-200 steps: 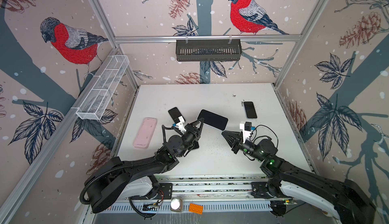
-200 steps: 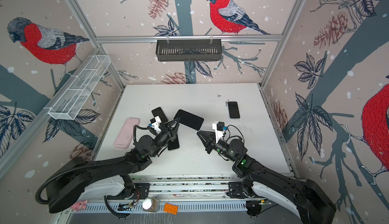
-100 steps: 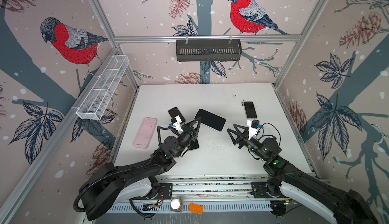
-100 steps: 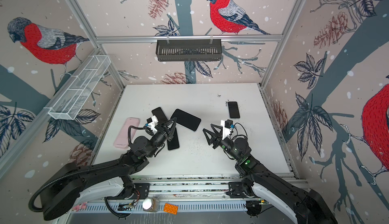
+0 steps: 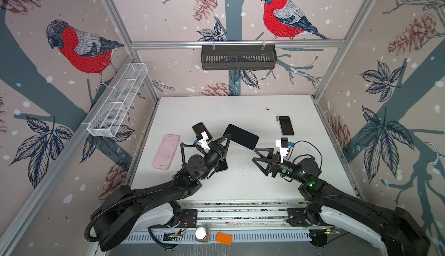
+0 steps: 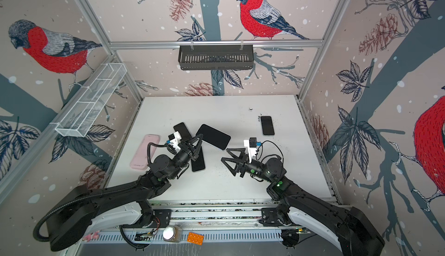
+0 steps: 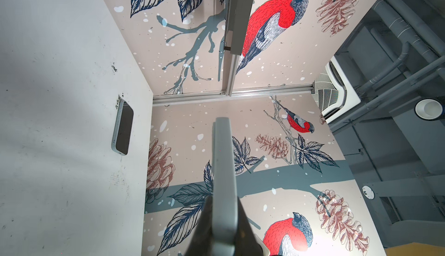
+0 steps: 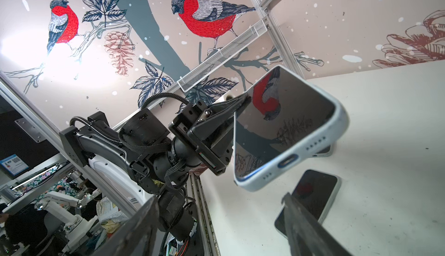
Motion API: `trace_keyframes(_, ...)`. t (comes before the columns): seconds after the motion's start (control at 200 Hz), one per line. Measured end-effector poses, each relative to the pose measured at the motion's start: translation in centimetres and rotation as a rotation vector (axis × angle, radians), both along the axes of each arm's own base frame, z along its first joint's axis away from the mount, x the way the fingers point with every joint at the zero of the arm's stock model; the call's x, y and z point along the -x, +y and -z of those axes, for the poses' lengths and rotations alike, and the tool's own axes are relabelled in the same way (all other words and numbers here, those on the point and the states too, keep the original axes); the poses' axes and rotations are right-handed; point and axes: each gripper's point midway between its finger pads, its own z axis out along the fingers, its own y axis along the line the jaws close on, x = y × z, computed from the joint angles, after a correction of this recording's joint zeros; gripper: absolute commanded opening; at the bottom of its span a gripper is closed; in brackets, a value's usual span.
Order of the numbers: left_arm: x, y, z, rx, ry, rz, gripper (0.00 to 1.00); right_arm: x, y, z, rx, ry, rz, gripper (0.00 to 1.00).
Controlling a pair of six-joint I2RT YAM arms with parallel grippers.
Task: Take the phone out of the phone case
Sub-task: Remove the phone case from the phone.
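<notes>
In both top views the left hand (image 5: pixel 227 138) is clamping the phone (image 5: pixel 240 135) near one corner. The phone is sitting in its pale phone case (image 5: pixel 249 147), and the hand is holding it tilted, off the tabletop (image 5: pixel 240 108). The right hand (image 5: pixel 254 155) is hovering just beside the free end with its fingers spread and nothing between them. Judging by this, one hand is bracing the case so the other can pry or pull at the far end. A pink case (image 5: pixel 166 151) and three spare phones are lying flat: one beside the left wrist (image 5: pixel 199 129), one under the left arm (image 5: pixel 222 167), one well apart to the right (image 5: pixel 286 125).

The left wrist view is looking along the case (image 7: pixel 222 170) edge-on, with the dark fingers (image 7: pixel 203 218) pinching it on both faces. The right-side spare phone (image 7: pixel 124 127) is resting on the scuffed white tabletop (image 7: pixel 60 98).

The right wrist view is showing the screen (image 8: pixel 289 122) seated inside the light blue rim (image 8: pixel 313 146), port cut-out facing the camera, so the phone is not out yet. The left hand (image 8: pixel 240 103) is gripping it by the far edge, and the right hand's own fingers (image 8: pixel 303 226) are framing the view, wide apart.

The tabletop is matt white and speckled with grime. Bullfinch-patterned walls are enclosing it, carrying a white wire tray (image 5: pixel 118 100) and a black basket (image 5: pixel 238 57).
</notes>
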Motion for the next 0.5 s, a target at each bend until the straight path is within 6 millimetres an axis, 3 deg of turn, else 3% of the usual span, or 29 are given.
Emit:
trace_keyframes(0.21, 0.0, -0.1, 0.1, -0.007, -0.002, 0.000, 0.00, -1.5, 0.0, 0.8, -0.007, 0.061, 0.020, 0.74)
trace_keyframes(0.5, -0.1, -0.2, 0.8, -0.021, 0.010, 0.002, 0.00, -1.5, 0.3, -0.3, -0.047, 0.058, -0.007, 0.61)
